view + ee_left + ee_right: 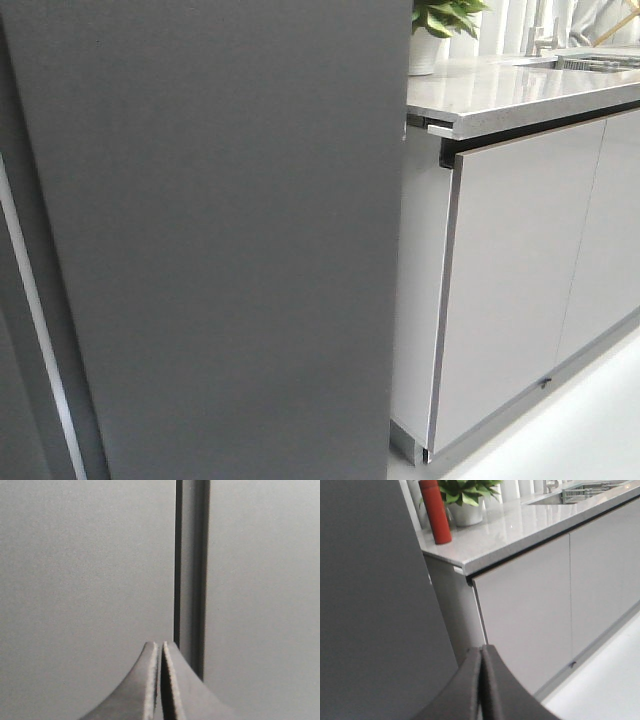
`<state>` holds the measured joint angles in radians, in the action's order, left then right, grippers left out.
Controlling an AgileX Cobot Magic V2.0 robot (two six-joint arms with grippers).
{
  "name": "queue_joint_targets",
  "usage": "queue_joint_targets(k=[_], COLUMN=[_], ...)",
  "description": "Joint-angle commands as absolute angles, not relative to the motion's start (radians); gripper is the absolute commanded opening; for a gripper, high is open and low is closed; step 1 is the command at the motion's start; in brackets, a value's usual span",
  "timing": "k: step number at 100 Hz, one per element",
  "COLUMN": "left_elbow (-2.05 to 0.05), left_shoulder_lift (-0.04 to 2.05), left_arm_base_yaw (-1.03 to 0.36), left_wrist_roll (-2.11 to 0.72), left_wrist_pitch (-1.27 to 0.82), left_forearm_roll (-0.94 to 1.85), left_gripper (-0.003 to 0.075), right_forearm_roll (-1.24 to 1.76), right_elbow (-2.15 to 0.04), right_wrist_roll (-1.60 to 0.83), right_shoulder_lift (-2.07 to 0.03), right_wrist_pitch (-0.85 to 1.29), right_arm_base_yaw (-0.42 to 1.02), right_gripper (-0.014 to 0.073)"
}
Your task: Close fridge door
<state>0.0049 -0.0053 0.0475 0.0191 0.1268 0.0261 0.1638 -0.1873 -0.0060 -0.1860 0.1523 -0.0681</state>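
Observation:
The fridge door [220, 240] is a tall matte dark-grey panel that fills the left and middle of the front view; only its outer face shows. It also shows in the right wrist view [375, 610] and in the left wrist view [85, 570], where a dark vertical gap [191, 575] runs between two grey panels. My left gripper [161, 645] is shut and empty, its tips right at the panel beside the gap. My right gripper [482, 649] is shut and empty, near the door's right edge. Neither gripper shows in the front view.
Pale glossy cabinet doors [520, 270] under a grey countertop [500, 95] stand right of the fridge. A potted plant [465, 500] and a red bottle [435, 511] are on the counter, with a sink [570, 494] further along. White floor [580, 430] lies at the lower right.

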Motion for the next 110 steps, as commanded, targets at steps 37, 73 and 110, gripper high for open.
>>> queue_joint_targets(k=[37,73,110], left_elbow=[0.04,0.04,0.04], left_shoulder_lift=[-0.026,-0.026,-0.026], left_arm_base_yaw=[0.041,0.041,0.041], left_wrist_roll=[0.023,0.023,0.023], left_wrist_pitch=[0.2,0.2,0.2], left_forearm_roll=[0.03,0.03,0.03], left_gripper=[-0.002,-0.002,-0.002], right_forearm_roll=[0.097,0.038,0.038], right_elbow=[0.038,0.036,0.036], right_wrist_roll=[-0.013,-0.013,-0.013], right_shoulder_lift=[0.013,0.031,0.031], right_wrist_pitch=[-0.029,-0.039,-0.037], right_arm_base_yaw=[-0.076,-0.076,-0.076], right_gripper=[-0.0046,-0.0046,-0.0046])
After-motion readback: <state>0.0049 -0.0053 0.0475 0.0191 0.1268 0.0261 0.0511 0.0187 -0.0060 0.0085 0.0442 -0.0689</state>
